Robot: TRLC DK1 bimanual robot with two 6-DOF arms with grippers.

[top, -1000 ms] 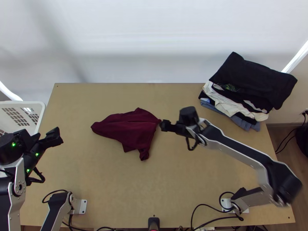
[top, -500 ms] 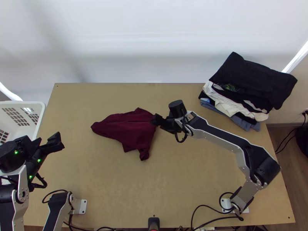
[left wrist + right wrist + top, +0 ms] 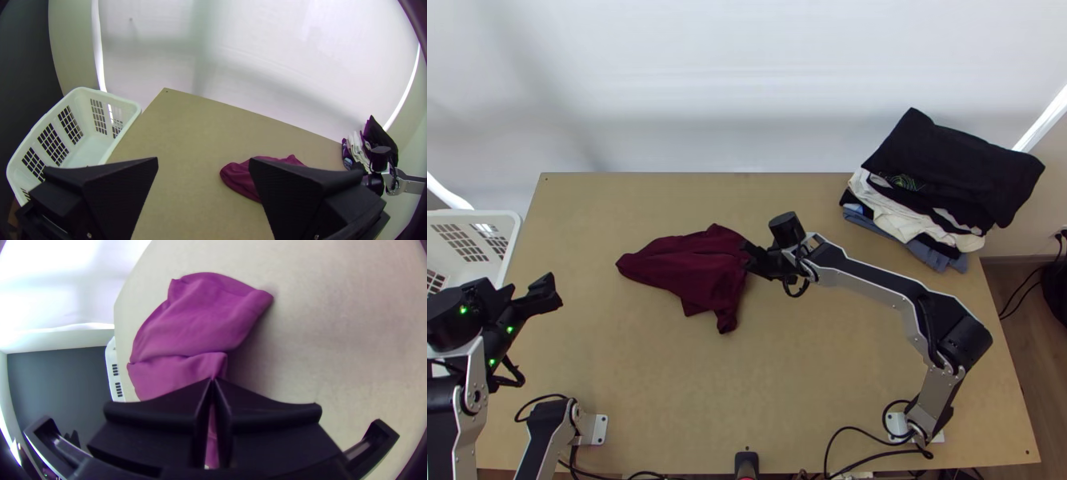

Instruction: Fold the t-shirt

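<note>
Maroon t-shirt (image 3: pixel 691 268) lying loosely bunched on a light wooden tabletop (image 3: pixel 667 392), left of the middle and nearer the far edge than the near one. One narrow end points toward the tabletop's left edge, and a small flap points toward the near edge.

The right gripper (image 3: pixel 747 254) is at the shirt's right-hand side. Its wide black fingers (image 3: pixel 267 406) are brought together at the tips just above the cloth, with fabric showing in the thin slit between them.

The left gripper (image 3: pixel 545 294) is over the tabletop's left side, well apart from the shirt. Its fingers are spread wide, with nothing between them.

At the far right corner is a pile of clothes (image 3: pixel 951 168), black on top, with white and blue layers below. A white laundry basket (image 3: pixel 513 228) sits just beside the left edge.
</note>
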